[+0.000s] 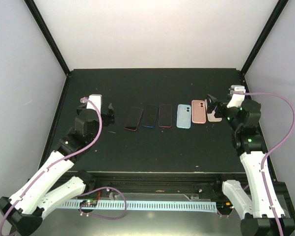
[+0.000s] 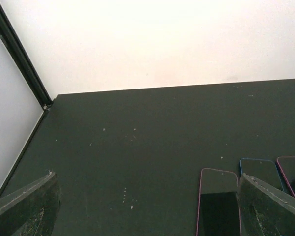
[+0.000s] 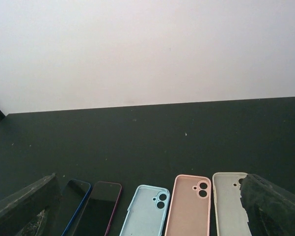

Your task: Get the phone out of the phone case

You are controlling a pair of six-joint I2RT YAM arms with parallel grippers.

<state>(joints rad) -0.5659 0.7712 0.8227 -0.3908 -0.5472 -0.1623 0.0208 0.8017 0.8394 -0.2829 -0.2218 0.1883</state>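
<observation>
Three phones lie screen up in a row mid-table: one with a pink-red rim [image 1: 133, 119], one with a blue rim [image 1: 149, 116], one with a red rim [image 1: 165, 115]. In the left wrist view the pink-rimmed phone [image 2: 218, 201] lies just inside the right finger [image 2: 270, 206], with the blue-rimmed one [image 2: 257, 171] beyond it. My left gripper [image 1: 103, 106] is open and empty, left of the row. My right gripper [image 1: 222, 100] is open and empty at the row's right end, over a beige case [image 1: 214, 115].
Three empty cases lie right of the phones: light blue [image 1: 184, 116], pink [image 1: 199, 111] and beige [image 3: 229, 204]. They also show in the right wrist view, light blue [image 3: 145, 211] and pink [image 3: 189, 206]. White walls enclose the black table [image 1: 152, 83].
</observation>
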